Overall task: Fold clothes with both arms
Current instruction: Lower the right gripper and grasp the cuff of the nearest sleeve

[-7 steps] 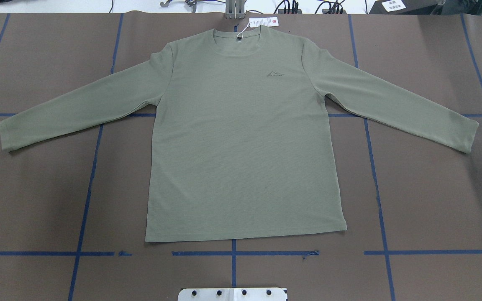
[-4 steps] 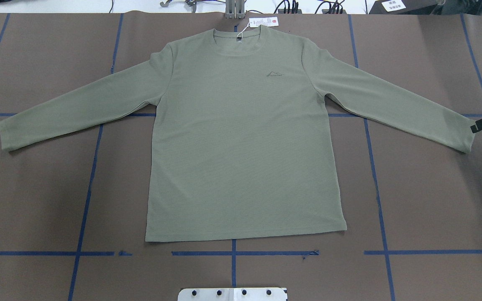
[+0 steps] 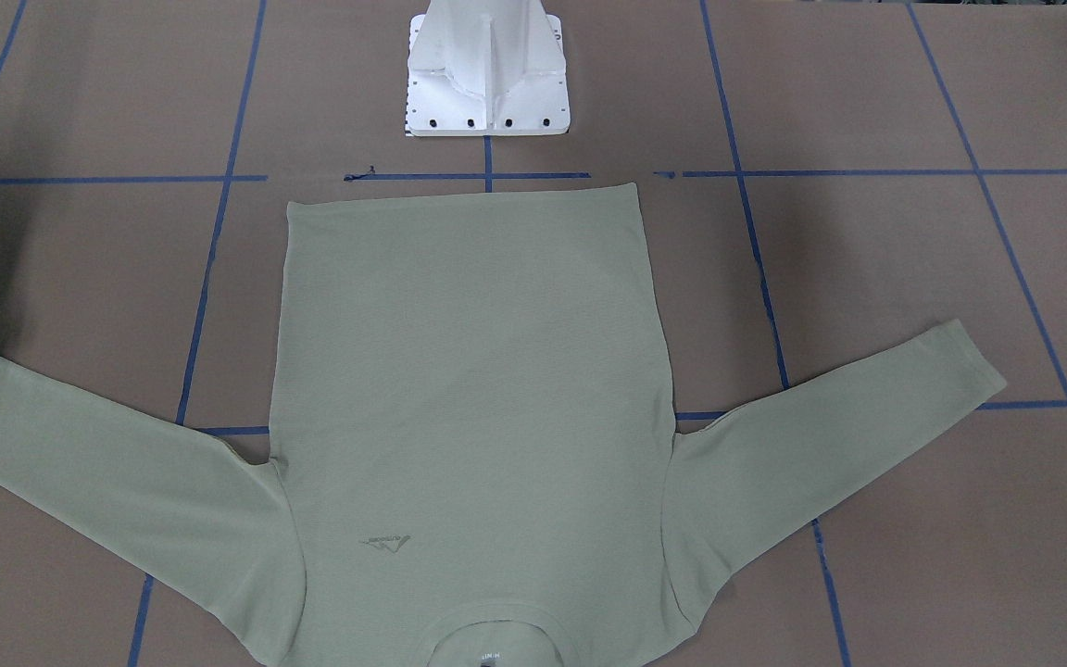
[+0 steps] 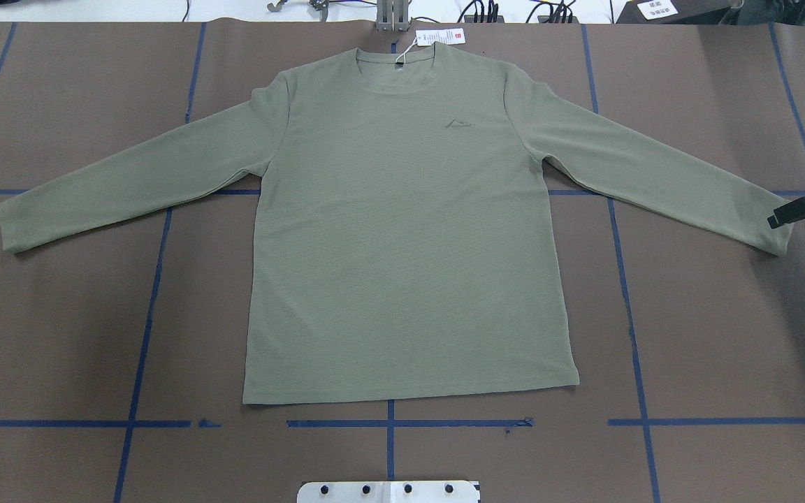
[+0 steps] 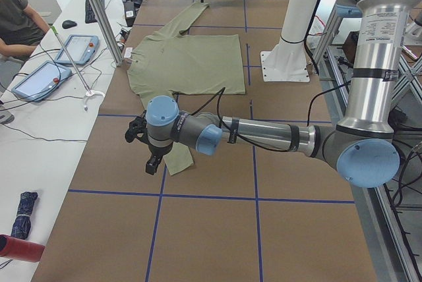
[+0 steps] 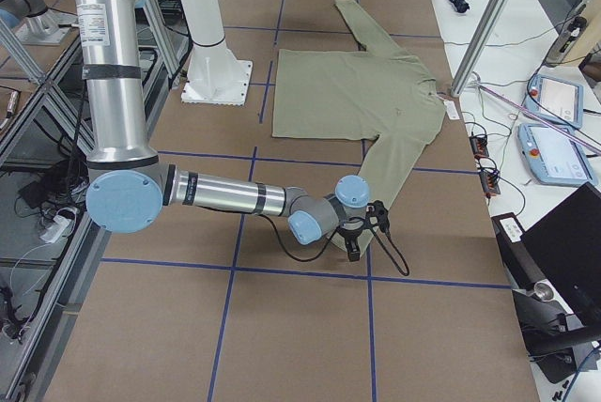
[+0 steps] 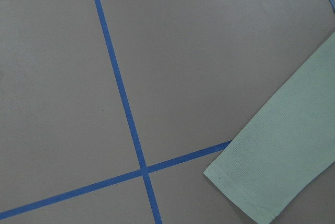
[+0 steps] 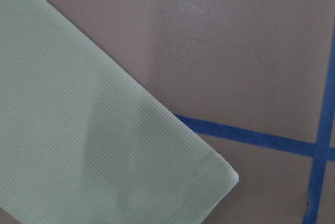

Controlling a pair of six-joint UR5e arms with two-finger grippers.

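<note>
The pale sage-green shirt (image 4: 402, 244) lies flat and face up on the brown table, sleeves spread, collar away from the robot's base. Its white hang tag (image 4: 441, 36) rests by the collar. My right gripper (image 4: 796, 181) comes in from the right edge, open, with one black finger (image 4: 790, 213) over the right cuff (image 4: 759, 222). The right wrist view shows that sleeve end (image 8: 78, 130) close below. My left gripper (image 5: 146, 145) hovers by the left cuff (image 5: 177, 163); it is open. The left wrist view shows only the cuff (image 7: 277, 177) and the table.
Blue tape lines (image 4: 140, 335) grid the table. The white bolted pedestal (image 3: 487, 74) stands just past the shirt's hem. On a side bench are tablets (image 5: 39, 78) and cables; a person sits beside it. An aluminium post (image 5: 99, 12) rises near the collar.
The right gripper has moved in from the table's right edge; its lower finger now reaches over the right cuff and a second finger has come into view. The shirt has not moved.
</note>
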